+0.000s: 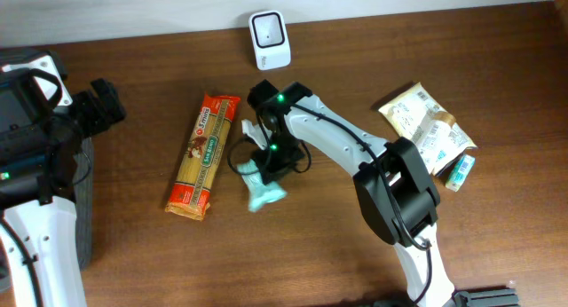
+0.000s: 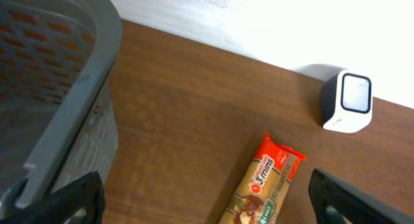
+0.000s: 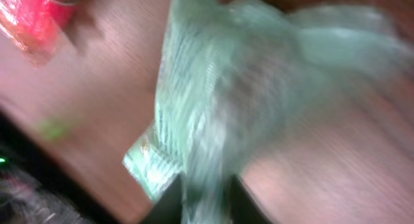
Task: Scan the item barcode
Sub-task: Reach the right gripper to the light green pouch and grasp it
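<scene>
Your right fingers look pinched on one end of the green packet, mid-frame and low over the table, well below the scanner at top centre. Your left fingers stand wide apart and empty. The pickup seems done. You have yet to show the barcode to the scanner.
</scene>
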